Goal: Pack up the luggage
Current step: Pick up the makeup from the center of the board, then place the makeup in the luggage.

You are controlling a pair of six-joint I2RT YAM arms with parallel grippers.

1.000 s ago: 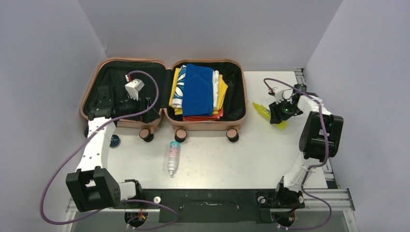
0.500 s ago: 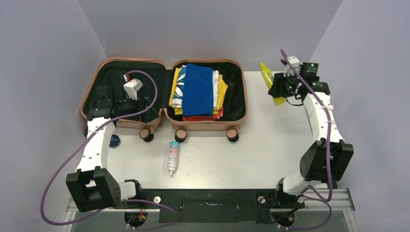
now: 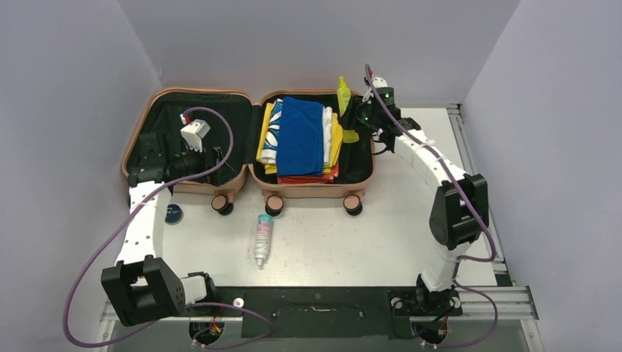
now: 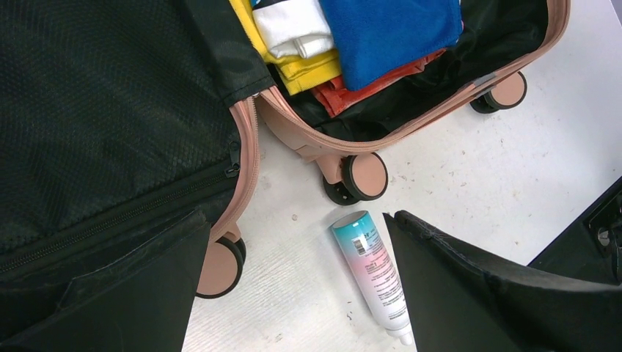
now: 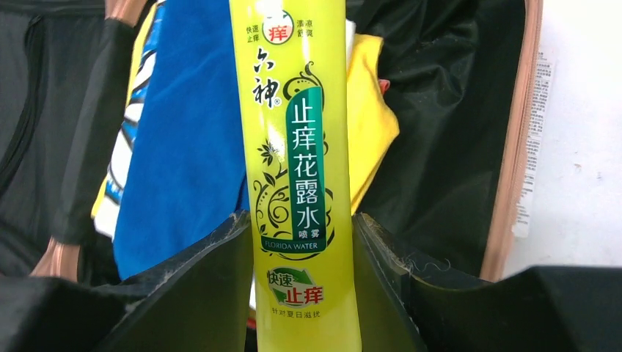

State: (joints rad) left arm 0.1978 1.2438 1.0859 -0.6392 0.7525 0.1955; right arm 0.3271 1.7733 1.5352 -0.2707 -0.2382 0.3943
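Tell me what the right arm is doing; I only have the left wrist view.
Observer: The right fingers grip a yellow-green bottle around its middle.
Operator: Where is it relative to the luggage?
Observer: It is held over the luggage, above the shell with the folded clothes, towards that shell's far right side. It is not yet set down.
Operator: Anything loose that I can't see?
Observer: A small dark round item lies in front of the left shell, left of its wheel.
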